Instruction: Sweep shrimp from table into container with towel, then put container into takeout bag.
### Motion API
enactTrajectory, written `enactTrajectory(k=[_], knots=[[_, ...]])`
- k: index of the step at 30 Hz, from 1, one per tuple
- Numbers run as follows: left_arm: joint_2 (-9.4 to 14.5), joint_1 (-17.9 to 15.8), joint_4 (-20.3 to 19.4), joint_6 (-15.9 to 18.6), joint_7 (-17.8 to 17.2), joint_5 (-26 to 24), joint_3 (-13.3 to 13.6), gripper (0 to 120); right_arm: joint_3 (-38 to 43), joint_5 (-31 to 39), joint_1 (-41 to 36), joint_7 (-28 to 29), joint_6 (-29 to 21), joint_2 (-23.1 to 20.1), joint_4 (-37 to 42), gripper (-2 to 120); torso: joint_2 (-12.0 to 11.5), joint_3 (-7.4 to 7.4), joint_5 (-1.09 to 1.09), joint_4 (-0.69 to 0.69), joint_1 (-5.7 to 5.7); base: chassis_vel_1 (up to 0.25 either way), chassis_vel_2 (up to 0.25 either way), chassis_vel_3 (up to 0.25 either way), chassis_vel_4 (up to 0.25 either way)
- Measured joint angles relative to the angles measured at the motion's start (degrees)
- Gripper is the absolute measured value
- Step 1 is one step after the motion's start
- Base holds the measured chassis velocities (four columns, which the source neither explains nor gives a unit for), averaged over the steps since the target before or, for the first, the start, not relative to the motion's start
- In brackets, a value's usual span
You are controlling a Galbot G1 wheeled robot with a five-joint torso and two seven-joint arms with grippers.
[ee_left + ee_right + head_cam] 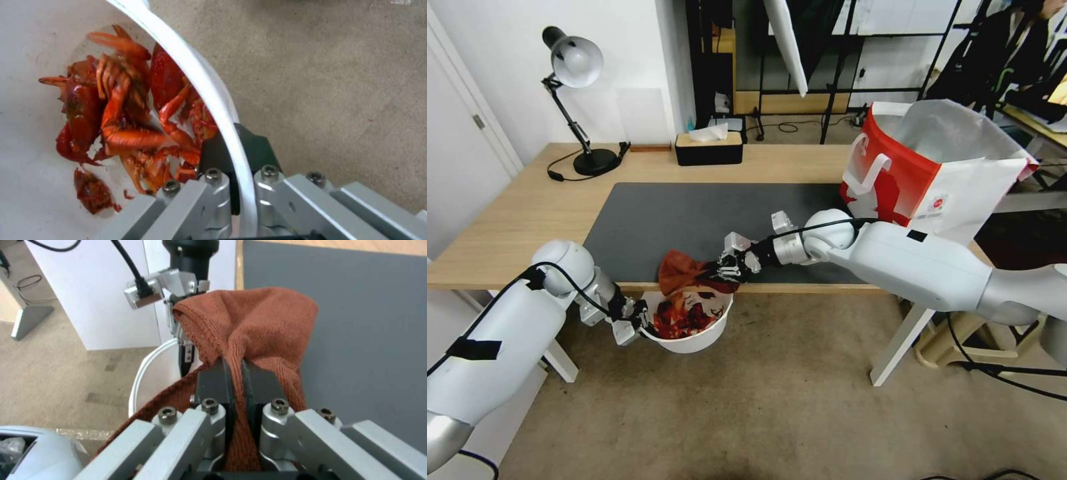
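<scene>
Jaws of the right gripper point(234, 373) pinching the towel point(253, 323) at the table point(520, 213) edge above the container point(694, 340) of shrimp point(120, 113), rim clamped by the left gripper point(233, 150), takeout bag point(920, 173) well apart

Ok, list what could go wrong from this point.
1. The left gripper pinches the container by one spot of its thin rim, held off the table edge over the floor; the shrimp load could tilt or slip it.
2. The towel, clamped in the right gripper, hangs over the rim and may drag the bowl when pulled away.
</scene>
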Motion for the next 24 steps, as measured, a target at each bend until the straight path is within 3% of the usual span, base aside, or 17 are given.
enactTrajectory(k=[7, 13, 24], knots=[[-0.15, 0.51, -0.21, 0.00, 0.00, -0.12, -0.53, 0, -0.39, 1.37, 1.58, 0.11, -0.16, -1.98, 3.10, 2, 0.00, 0.00, 0.01, -0.01, 0.00, 0.000, 0.000, 0.000, 0.000], [-0.07, 0.89, -0.82, 0.00, 0.00, -0.06, -0.46, 0, 4.22, 4.75, 1.98, 1.37, 0.75, -1.37, 2.84, 2, 0.00, 0.00, 0.01, -0.01, 0.00, 0.000, 0.000, 0.000, 0.000], [-0.32, 1.89, -1.51, 0.00, 0.00, 0.01, -0.50, 0, 12.22, 7.75, -0.44, 10.73, 4.91, 1.24, -1.93, 2, -0.01, 0.00, 0.01, -0.01, 0.00, 0.000, 0.000, 0.000, 0.000]])
